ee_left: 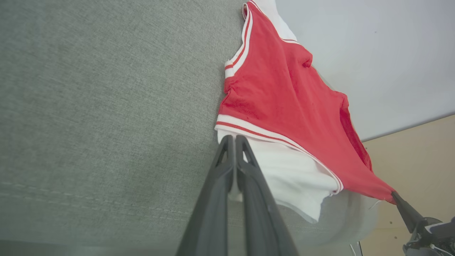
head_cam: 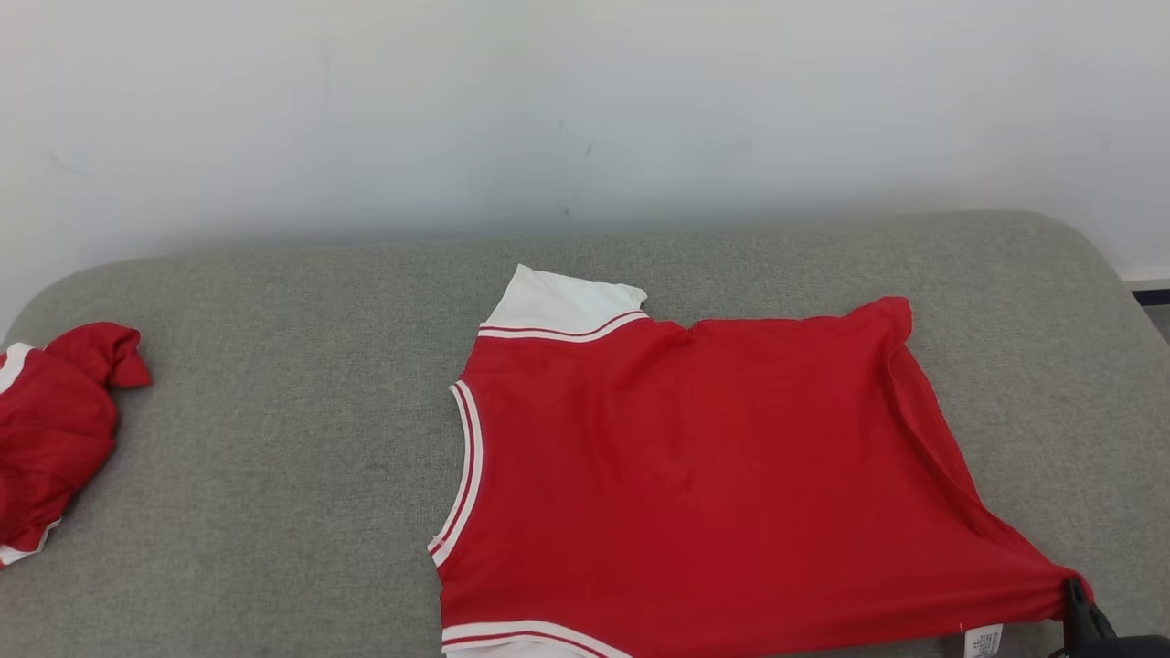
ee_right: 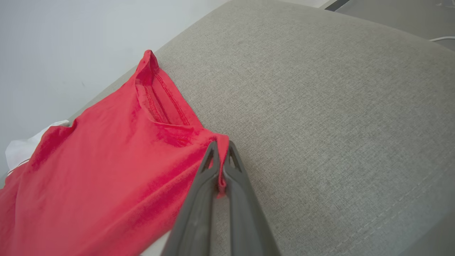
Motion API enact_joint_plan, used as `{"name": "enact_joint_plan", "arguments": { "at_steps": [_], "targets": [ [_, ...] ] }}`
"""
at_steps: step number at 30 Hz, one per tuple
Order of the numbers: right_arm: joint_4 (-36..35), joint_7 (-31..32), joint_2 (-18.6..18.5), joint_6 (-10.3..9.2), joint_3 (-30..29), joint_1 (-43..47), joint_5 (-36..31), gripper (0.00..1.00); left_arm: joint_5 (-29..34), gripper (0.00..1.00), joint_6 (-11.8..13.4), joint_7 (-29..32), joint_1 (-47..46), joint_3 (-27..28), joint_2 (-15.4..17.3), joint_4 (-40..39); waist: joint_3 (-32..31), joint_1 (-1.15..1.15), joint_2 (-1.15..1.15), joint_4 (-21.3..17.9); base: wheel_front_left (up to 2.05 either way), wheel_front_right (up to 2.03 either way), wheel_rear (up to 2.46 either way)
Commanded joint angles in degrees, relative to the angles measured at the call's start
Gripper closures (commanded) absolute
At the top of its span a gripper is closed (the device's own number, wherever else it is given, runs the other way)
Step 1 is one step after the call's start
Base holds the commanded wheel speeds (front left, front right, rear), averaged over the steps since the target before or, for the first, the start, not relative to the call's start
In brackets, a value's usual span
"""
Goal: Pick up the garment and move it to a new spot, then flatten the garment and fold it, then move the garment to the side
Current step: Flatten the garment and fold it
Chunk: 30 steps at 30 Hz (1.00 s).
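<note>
A red garment (head_cam: 695, 466) with white sleeves and striped trim lies spread on the grey cushion (head_cam: 292, 384), its neck opening to the left. My right gripper (head_cam: 1071, 592) is shut on the garment's lower right hem corner, the cloth pulled taut; in the right wrist view the red garment (ee_right: 106, 167) is pinched between the fingers of that gripper (ee_right: 222, 147). In the left wrist view my left gripper (ee_left: 231, 139) is shut on the edge of the garment's white sleeve (ee_left: 288, 174), beside the striped band. The right gripper (ee_left: 394, 195) also appears there, holding the far corner.
A second crumpled red and white garment (head_cam: 50, 429) lies at the cushion's left edge. A pale wall (head_cam: 585, 110) rises behind the cushion. The cushion's rounded right corner (head_cam: 1088, 247) drops to the floor.
</note>
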Motion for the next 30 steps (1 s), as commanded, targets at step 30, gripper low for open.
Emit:
{"name": "enact_joint_plan", "arguments": {
  "at_steps": [30],
  "targets": [
    [2.02,4.56,-0.20,-0.14,7.50,-15.96,0.30,1.00,5.15,1.00,-3.52,-5.53,-32.02,-1.44,-9.89,18.60,8.55,0.00,0.00,-1.68,0.00,0.00,0.00]
  ]
}}
